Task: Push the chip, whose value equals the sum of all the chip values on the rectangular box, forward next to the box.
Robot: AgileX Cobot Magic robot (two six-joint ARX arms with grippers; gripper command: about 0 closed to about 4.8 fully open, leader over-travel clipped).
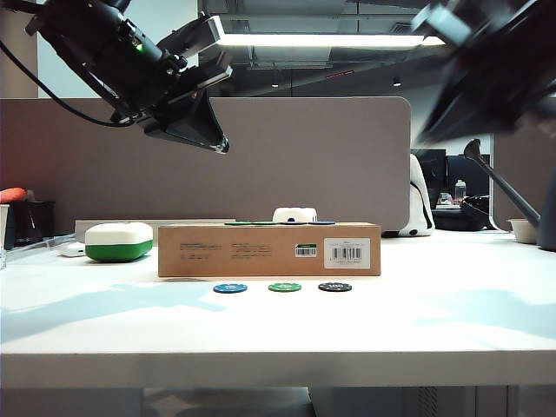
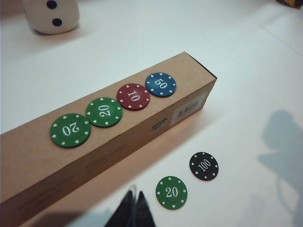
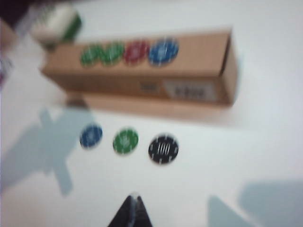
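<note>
Both pincers, left (image 2: 132,208) and right (image 3: 132,210), hang closed and empty above the desk (image 1: 434,321); the black 100 chip (image 3: 163,149) lies near the cardboard box (image 3: 189,56).

Bright overhead ceiling light (image 1: 304,40), soft table shadows, right wrist view motion-blurred
</note>
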